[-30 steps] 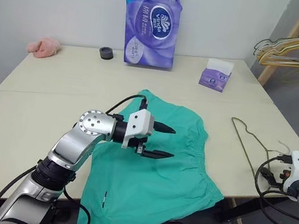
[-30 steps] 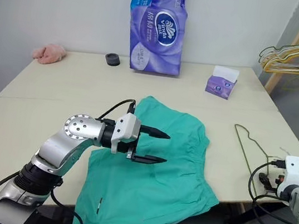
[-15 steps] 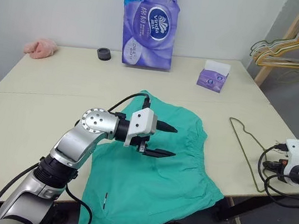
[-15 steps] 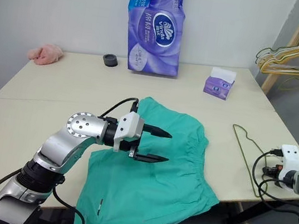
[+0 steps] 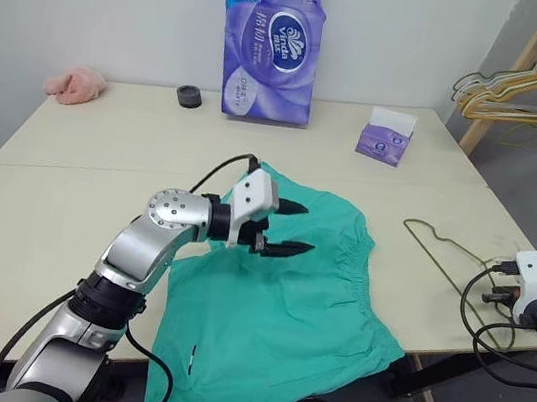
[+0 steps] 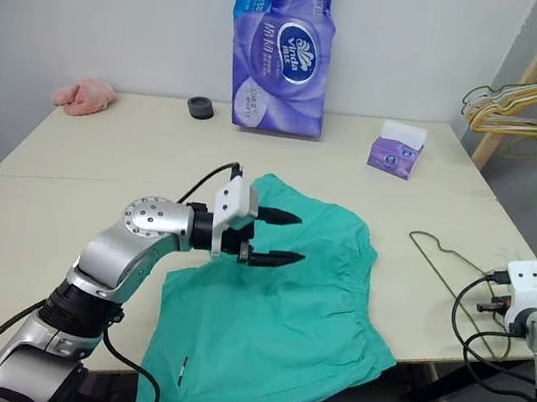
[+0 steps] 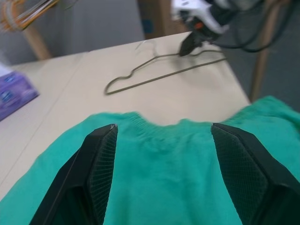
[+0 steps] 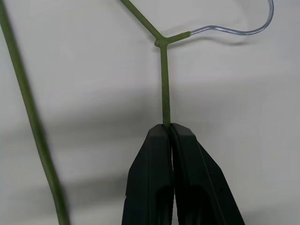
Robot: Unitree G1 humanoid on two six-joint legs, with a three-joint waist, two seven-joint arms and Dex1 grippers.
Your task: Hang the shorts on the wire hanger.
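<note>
Right gripper (image 8: 167, 127) pinches the wire hanger (image 5: 447, 256) at the table's right edge; left gripper (image 6: 279, 237) hovers spread above the shorts (image 6: 275, 323).

The shorts lie flat on the table (image 5: 68, 191), reaching its front edge and drooping over it, their gathered waistband facing the right edge. The left gripper's two black fingers stand wide apart with nothing between them, pointing toward the right edge over the shorts' upper part. The wire hanger lies near the right edge, apart from the shorts; the right gripper's fingers are pressed together on one of its thin green arms, just below the neck where the hook begins.
</note>
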